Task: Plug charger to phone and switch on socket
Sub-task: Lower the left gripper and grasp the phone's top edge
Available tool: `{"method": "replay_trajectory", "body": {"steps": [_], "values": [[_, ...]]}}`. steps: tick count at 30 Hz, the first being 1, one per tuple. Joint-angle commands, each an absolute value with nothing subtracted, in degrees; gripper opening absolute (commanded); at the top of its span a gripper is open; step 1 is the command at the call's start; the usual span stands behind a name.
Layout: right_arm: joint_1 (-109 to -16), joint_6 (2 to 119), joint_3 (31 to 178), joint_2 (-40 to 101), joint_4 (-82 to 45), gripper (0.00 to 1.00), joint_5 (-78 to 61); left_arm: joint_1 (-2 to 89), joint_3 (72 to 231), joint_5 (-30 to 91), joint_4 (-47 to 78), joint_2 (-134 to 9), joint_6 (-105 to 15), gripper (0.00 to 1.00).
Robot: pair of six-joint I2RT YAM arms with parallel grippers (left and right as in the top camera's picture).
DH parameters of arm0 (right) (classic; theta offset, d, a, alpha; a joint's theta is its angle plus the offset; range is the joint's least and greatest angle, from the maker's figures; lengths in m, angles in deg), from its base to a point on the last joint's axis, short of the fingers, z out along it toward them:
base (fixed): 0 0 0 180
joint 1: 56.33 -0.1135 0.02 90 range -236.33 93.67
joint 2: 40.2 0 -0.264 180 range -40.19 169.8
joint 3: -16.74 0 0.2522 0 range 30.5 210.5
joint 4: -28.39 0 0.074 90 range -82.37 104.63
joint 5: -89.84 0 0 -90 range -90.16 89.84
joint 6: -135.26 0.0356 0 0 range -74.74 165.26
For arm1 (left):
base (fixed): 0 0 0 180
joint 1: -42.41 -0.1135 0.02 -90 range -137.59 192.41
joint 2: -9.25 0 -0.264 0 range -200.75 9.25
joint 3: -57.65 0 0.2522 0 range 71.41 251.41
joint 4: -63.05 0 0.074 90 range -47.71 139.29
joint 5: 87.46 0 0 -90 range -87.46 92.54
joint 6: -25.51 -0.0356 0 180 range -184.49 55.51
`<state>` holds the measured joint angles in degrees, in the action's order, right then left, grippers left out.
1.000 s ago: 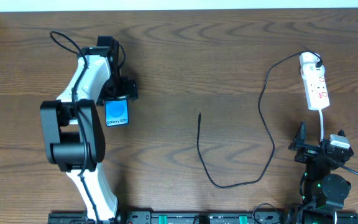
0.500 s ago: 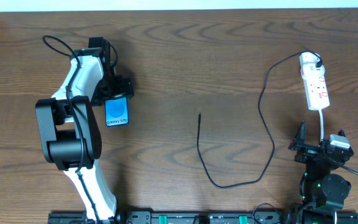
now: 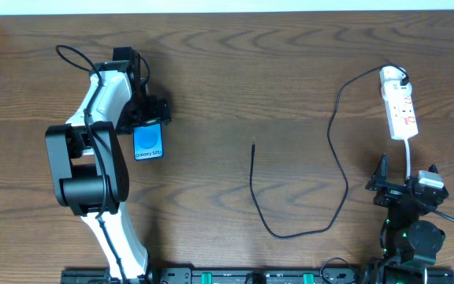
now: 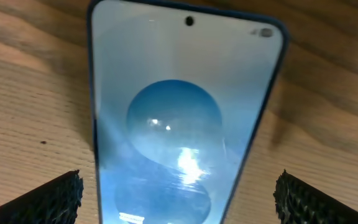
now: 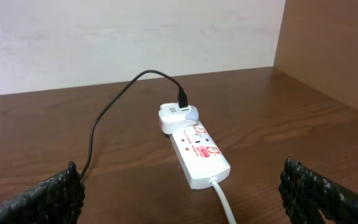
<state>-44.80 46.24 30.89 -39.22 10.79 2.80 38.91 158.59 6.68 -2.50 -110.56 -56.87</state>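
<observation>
Left gripper (image 4: 185,202) jaws spread full, empty, straddling phone (image 3: 148,142), which lies flat, screen up, toward table (image 3: 227,47) left edge; no contact visible. Right gripper (image 5: 185,198) also wide, holding nothing, facing socket (image 3: 399,106) near far right corner, white cord (image 5: 222,198) running between its fingers. Charger (image 3: 339,158) plugged in at socket's far end, tip (image 3: 253,146) loose near table centre, well apart from phone. Risks: thin flat phone may skid or tilt when pinched; limp charger hauled toward phone could drag the light socket; right fingers may snag white cord; a push to switch on may shove socket aside
</observation>
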Motion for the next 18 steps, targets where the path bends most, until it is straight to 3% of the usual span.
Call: {"method": "replay_trajectory", "body": {"steps": [1, 18], "values": [[-45.1, 45.6, 30.8, -39.4, 10.6, 0.99, 2.7, 38.8, 157.8, 4.8, -2.5, -110.7, -57.3, 0.98], [-45.1, 45.6, 30.8, -39.4, 10.6, 0.99, 2.7, 38.8, 156.6, 3.0, -1.1, -110.7, -57.3, 0.98]]}}
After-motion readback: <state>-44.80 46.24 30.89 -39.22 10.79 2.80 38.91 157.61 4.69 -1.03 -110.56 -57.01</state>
